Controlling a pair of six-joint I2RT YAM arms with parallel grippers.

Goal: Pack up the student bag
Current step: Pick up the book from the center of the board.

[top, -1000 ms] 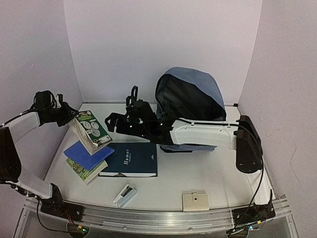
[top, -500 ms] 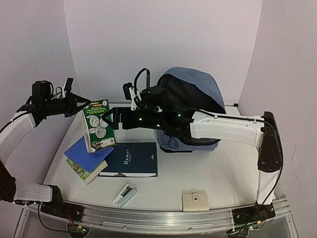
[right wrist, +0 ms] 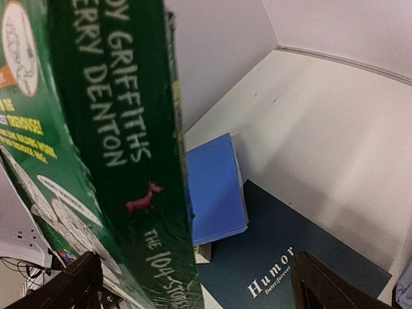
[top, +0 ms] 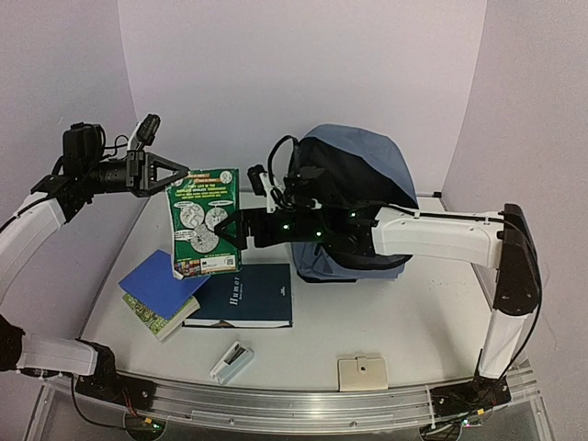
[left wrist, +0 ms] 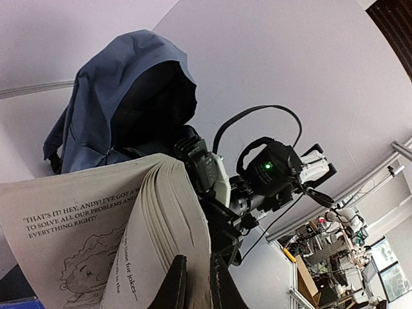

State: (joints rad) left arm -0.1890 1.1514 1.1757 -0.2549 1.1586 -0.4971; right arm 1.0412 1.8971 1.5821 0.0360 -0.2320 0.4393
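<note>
One green book (top: 204,220) hangs upright left of the student bag (top: 367,165), left claw (top: 179,172) clamped on it, right claw (top: 228,230) agape.

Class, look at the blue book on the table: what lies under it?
Under the blue book lies a green-patterned book, only its near corner and page edges showing. The rest is covered.

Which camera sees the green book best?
The top camera: it shows the whole green book. The left wrist camera sees only inside pages; the right wrist camera only its spine and part of its cover, very close.
</note>
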